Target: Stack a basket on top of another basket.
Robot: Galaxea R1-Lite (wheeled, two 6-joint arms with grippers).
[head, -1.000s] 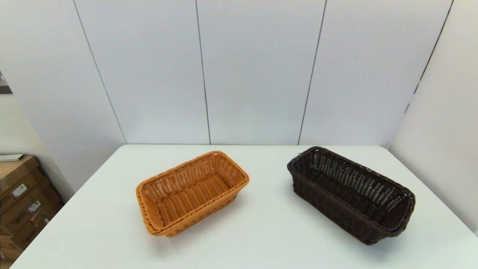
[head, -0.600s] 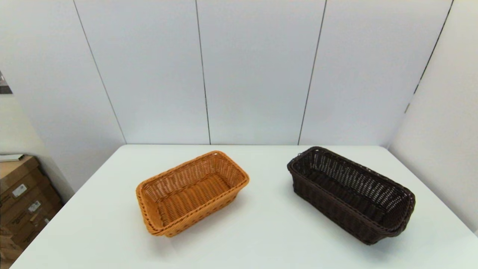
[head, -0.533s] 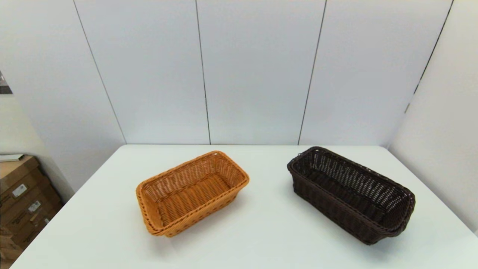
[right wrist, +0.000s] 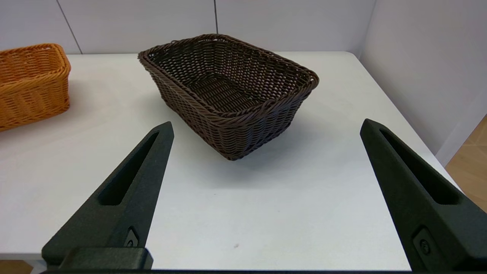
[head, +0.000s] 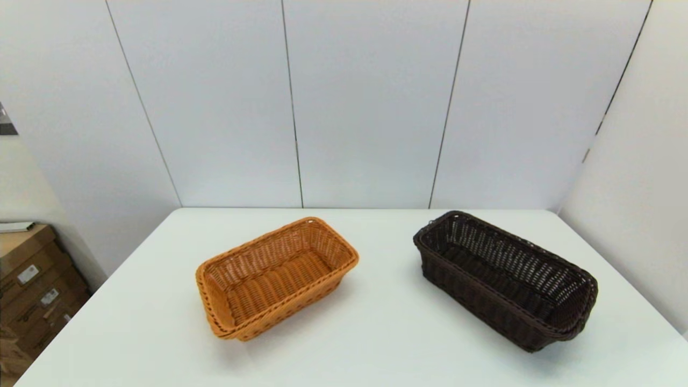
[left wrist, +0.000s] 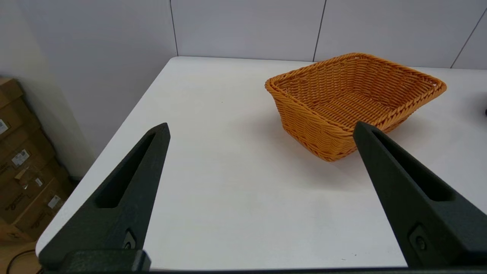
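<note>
- The head view shows both baskets on the table (head: pixel 376 344) and neither arm; only the wrist views show the grippers.
- The left wrist view shows the left gripper (left wrist: pixel 260 127) at the table's near left edge, fingers spread wide and holding nothing, with the tan basket (left wrist: pixel 354 102) ahead of it and apart from it.
- The right wrist view shows the right gripper (right wrist: pixel 266 125) at the near right edge, likewise wide open and empty, facing a corner of the dark basket (right wrist: pixel 228 95); one end of the tan basket (right wrist: pixel 32 83) shows at that picture's side.
- The dark basket (head: pixel 505 279) stands on the table's right half, the tan basket (head: pixel 274 277) on the left half, well apart, both upright and angled to the table edge.
- Both are rectangular woven wicker with braided rims; the dark one's sides are open weave, and the tan one's look tighter.
- The table is plain, smooth white.
- Pale wall panels (head: pixel 371 102) with thin dark seams stand behind and to the right.
- Cardboard boxes (head: pixel 32 290) with small labels are stacked on the floor off the left edge.
</note>
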